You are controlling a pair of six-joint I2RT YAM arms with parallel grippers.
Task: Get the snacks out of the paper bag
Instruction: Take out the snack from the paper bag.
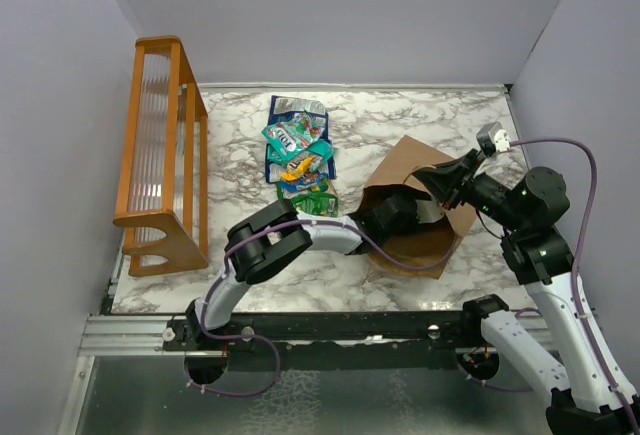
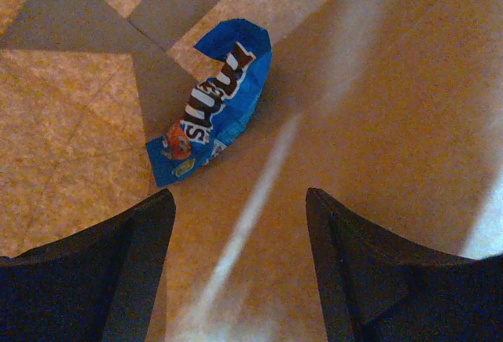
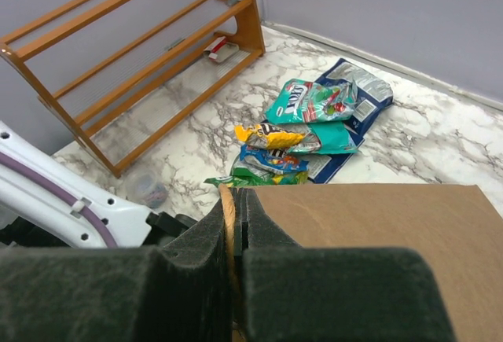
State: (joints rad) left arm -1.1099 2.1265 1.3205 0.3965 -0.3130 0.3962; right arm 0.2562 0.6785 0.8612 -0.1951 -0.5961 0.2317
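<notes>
The brown paper bag (image 1: pixel 432 238) lies on its side at the table's right, mouth toward the left. My left arm reaches into it; the left gripper (image 2: pixel 236 196) is open and empty inside the bag, just short of a blue snack packet (image 2: pixel 216 106) on the bag's floor. My right gripper (image 1: pixel 441 183) is shut on the bag's twisted handle (image 3: pixel 229 216) at the upper rim, holding the bag (image 3: pixel 377 232) open. A pile of snacks (image 1: pixel 300 150), teal, yellow, blue and green, lies on the table left of the bag, and also shows in the right wrist view (image 3: pixel 314 126).
An orange wooden rack (image 1: pixel 160 145) stands at the far left, with a small red-white item (image 3: pixel 218 47) by its foot. A small clear round cap (image 3: pixel 145 189) sits near my left arm (image 3: pixel 47 200). Grey walls enclose the marble table (image 1: pixel 440 120).
</notes>
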